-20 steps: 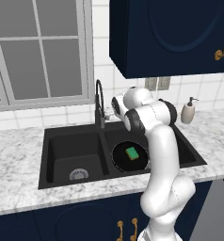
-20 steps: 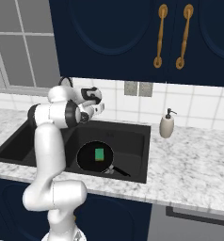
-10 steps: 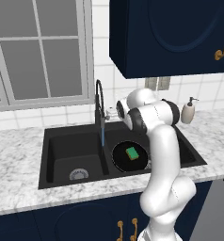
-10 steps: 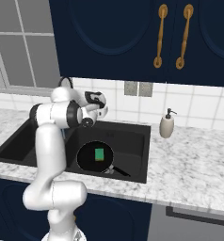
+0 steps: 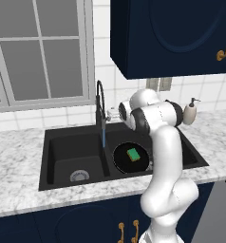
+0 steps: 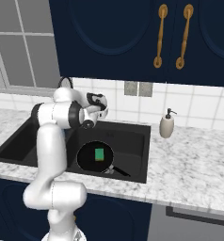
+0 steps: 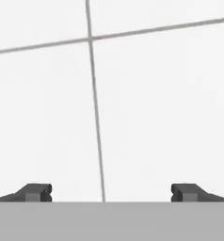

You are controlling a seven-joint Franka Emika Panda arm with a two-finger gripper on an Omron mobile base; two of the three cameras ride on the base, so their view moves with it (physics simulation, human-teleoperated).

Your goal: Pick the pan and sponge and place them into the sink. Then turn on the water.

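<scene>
The black pan lies in the right basin of the black sink with the green sponge resting inside it. The right base view shows the pan, its handle pointing front right, the sponge and the sink. A thin bluish stream of water falls from the tall black faucet into the sink. My gripper hovers beside the faucet above the sink's back edge, open and holding nothing. In the hand view the gripper faces white wall tiles, its fingertips far apart.
A white soap dispenser stands on the marble counter right of the sink. A window is behind the left basin. Dark blue wall cabinets hang overhead.
A bluish stream now runs from the faucet where none showed a second ago. My hand has shifted slightly right, away from the faucet. Pan and sponge have not moved.
</scene>
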